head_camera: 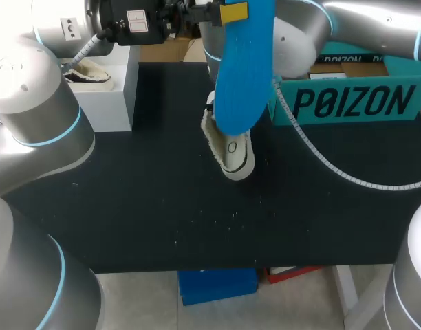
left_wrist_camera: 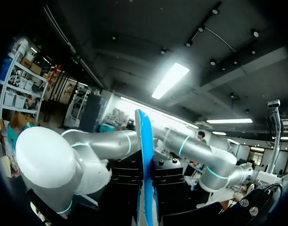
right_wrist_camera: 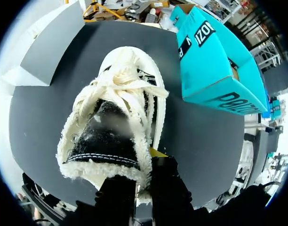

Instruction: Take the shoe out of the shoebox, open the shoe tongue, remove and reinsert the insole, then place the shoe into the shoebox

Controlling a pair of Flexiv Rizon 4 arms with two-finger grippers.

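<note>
Near the middle of the black table (head_camera: 162, 206) lies the cream, fleece-edged shoe (head_camera: 234, 159), its heel toward the near edge and its front half hidden in the head view behind the blue insole (head_camera: 238, 75). The insole hangs above the shoe, out of it and clear of the table, with its upper end pinched in the left gripper (head_camera: 234, 12), of which only one yellow tip shows there. In the left wrist view the insole (left_wrist_camera: 143, 141) is seen edge-on, clamped between the dark finger blocks of the left gripper (left_wrist_camera: 145, 174); the yellow tips are out of sight. In the right wrist view the right gripper (right_wrist_camera: 144, 165) is closed on the fleece-edged top of the shoe's tongue; only a sliver of yellow shows, and the dark interior is hard to make out. The teal shoebox (head_camera: 355, 103) stands at the table's far right, apart from the shoe, partly covered by the right arm. A white box (head_camera: 107, 96) at the far left carries a second shoe (head_camera: 87, 72), mostly hidden.
</note>
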